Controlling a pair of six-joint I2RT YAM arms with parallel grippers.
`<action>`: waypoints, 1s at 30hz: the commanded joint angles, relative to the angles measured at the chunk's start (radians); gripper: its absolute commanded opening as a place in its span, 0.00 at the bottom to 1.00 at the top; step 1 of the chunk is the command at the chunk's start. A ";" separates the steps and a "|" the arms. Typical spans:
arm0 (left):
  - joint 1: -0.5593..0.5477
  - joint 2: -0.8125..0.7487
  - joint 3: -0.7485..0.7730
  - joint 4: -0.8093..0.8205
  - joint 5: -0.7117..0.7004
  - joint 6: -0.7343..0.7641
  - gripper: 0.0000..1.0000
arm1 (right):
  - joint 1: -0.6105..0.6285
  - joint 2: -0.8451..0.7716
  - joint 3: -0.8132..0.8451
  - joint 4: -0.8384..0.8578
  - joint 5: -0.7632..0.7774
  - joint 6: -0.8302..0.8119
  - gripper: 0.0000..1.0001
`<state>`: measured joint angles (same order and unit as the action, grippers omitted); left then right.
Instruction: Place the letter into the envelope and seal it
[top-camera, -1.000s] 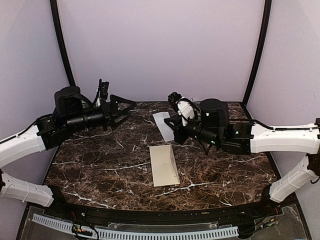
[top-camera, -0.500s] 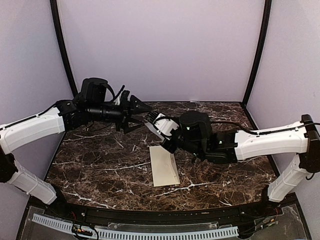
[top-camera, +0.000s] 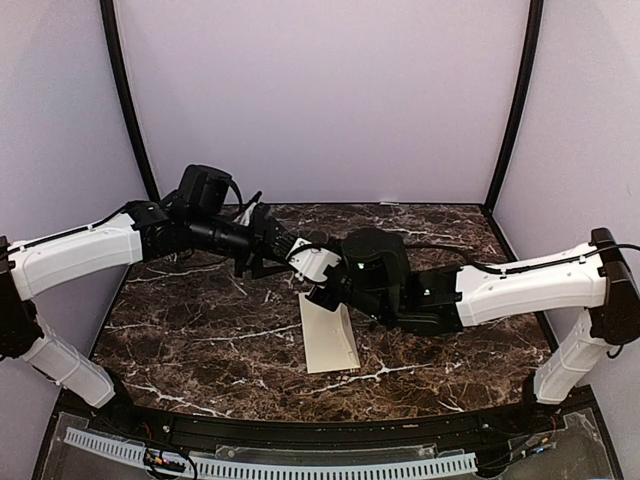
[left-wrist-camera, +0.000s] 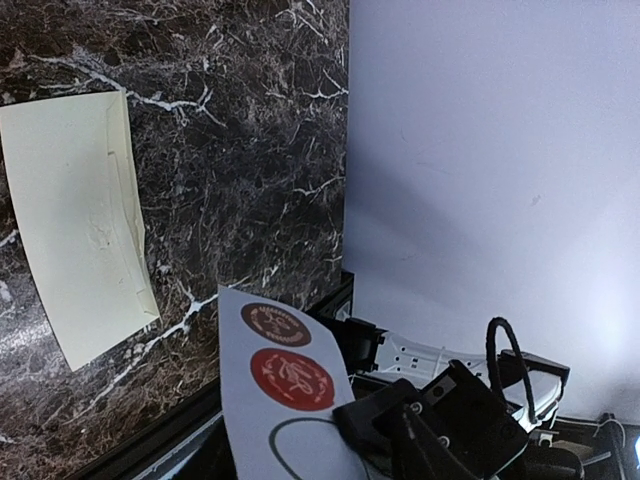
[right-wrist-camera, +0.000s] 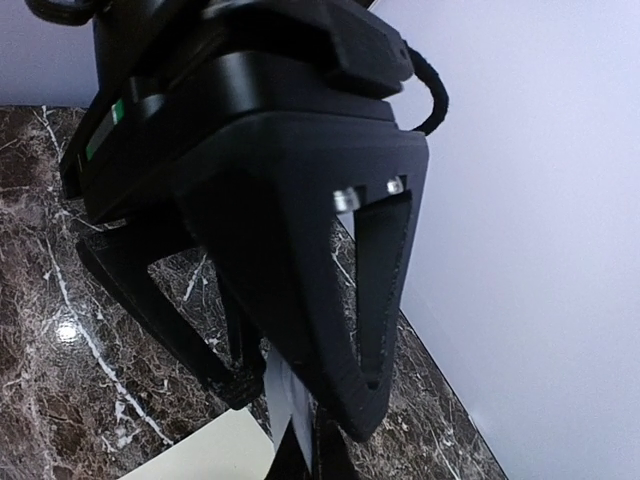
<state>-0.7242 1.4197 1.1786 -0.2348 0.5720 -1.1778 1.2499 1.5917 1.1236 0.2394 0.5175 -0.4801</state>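
Both arms have converged over the dark marble worktop (top-camera: 200, 330) since a second ago. Left tool (top-camera: 278, 250): jaws apart, straddling a pale rectangular sheet of round brown and red stickers (left-wrist-camera: 285, 375). Right tool (left-wrist-camera: 352, 420): clamped on that sheet. Plain cream paper envelope (top-camera: 328, 332): flat, mid-worktop.
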 joint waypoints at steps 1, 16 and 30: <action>0.003 -0.004 0.019 0.016 0.031 0.001 0.39 | 0.015 0.020 0.036 0.041 0.025 -0.028 0.00; 0.025 -0.033 -0.045 0.061 0.037 -0.009 0.00 | 0.023 0.030 0.030 0.016 0.013 -0.031 0.00; 0.039 -0.249 -0.324 0.604 -0.021 0.300 0.00 | 0.029 -0.257 -0.108 -0.087 -0.126 0.388 0.77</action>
<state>-0.6899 1.2465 0.9485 0.0837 0.5320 -1.0550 1.2907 1.4467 1.0519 0.1444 0.4614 -0.3161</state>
